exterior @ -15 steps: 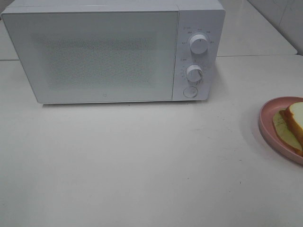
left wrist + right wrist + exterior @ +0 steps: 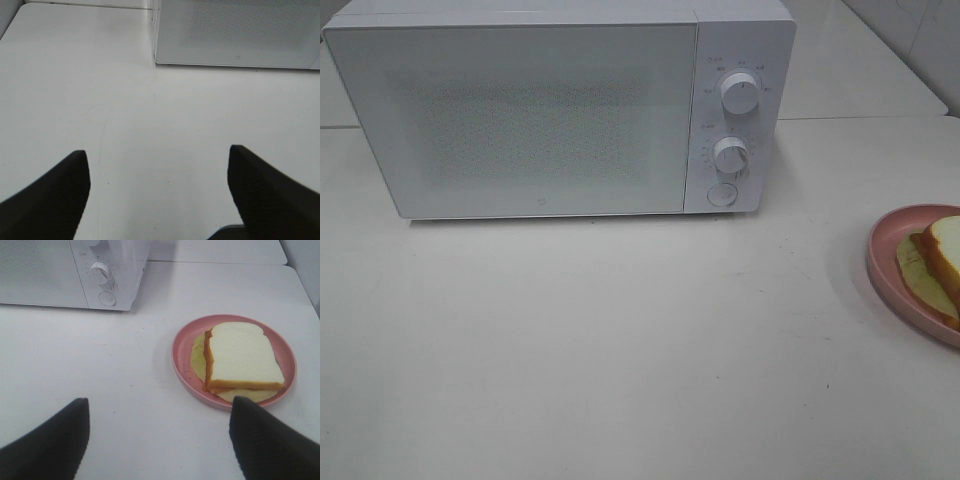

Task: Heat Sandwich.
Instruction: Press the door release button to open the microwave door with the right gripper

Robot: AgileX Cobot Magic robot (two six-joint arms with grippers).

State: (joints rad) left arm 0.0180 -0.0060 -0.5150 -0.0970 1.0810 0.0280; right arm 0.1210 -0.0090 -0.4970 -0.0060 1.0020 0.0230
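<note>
Pink round plate [image 2: 179, 351] bearing the square white-bread sandwich [image 2: 242, 355] lies just beyond our spread right gripper [image 2: 157, 399]; left gripper [image 2: 156, 149] equally spread; nothing has moved.

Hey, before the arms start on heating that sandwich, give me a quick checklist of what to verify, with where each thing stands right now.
1. Is the microwave door open for loading: not ok, it is shut.
2. Is the space behind the door free: cannot tell, the shut door hides it.
3. Is the sandwich stacked and lying on the pink plate: ok.
4. Is the left gripper open and empty: ok, nothing sits between its jaws.
5. Is the right gripper open and empty: ok, and it is apart from the sandwich, not touching it.
</note>
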